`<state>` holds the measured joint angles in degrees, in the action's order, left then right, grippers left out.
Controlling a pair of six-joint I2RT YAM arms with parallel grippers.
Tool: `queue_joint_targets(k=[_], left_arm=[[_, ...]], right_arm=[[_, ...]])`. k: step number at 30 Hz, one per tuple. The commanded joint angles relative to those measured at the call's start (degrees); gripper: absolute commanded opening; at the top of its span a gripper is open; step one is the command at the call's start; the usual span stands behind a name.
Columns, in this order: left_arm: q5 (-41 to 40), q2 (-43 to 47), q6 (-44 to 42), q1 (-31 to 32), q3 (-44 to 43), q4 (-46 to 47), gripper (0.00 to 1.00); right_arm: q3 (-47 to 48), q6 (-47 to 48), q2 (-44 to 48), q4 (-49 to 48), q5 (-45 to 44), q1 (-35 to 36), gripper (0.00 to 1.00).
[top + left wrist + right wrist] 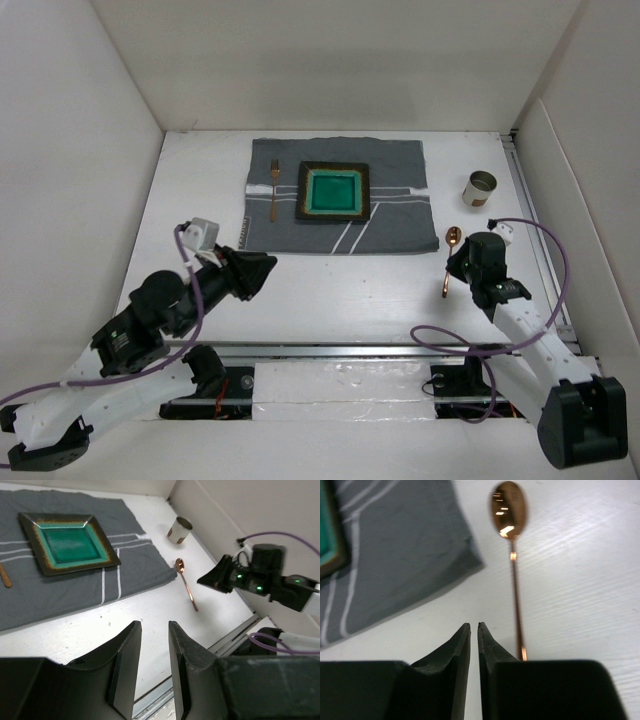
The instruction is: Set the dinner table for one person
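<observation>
**Spoon not yet gripped: the right gripper sits just off its handle**

The copper spoon (515, 580) lies on the bare white worktop (340, 300), at 4 o'clock of the green plate (333, 191) and just off the grey mat (400, 225). The right gripper (474, 626) has its jaws parted by only a slit with nothing between them, and the handle lies just at its 3 o'clock. To do this well, it should likely widen, shift toward 3 o'clock until the fingers straddle the handle, and go low before closing, as so thin a handle lying flat may slip. The spoon would then suit the mat at the plate's 3 o'clock, parallel to the fork (273, 190) at 9 o'clock. The left gripper (154, 630) hangs partly open and empty near the mat's 7 o'clock corner.
</observation>
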<state>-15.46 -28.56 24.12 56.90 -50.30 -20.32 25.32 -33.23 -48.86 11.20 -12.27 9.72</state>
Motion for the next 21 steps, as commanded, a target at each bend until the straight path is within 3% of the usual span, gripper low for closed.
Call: queue_joint_targets(k=[1,5,12,21], left_arm=[[0.8,6.8,1.2,0.2,1.6,-0.3,0.26],[0.6,13.3,0.6,0.2,4.1,-0.2,0.30],[4.6,17.0,-1.3,0.2,5.0,1.2,0.34],[9.2,18.3,-2.2,-2.9,5.8,2.5,0.34]], right_arm=[[1.6,-0.1,-5.9,0.2,0.3,-4.3,0.23],[5.8,2.7,-14.5,1.1,3.2,-7.6,0.30],[14.6,5.7,-29.5,4.5,5.2,-8.1,0.32],[20.6,5.5,-35.8,7.8,3.3,-8.1,0.33]])
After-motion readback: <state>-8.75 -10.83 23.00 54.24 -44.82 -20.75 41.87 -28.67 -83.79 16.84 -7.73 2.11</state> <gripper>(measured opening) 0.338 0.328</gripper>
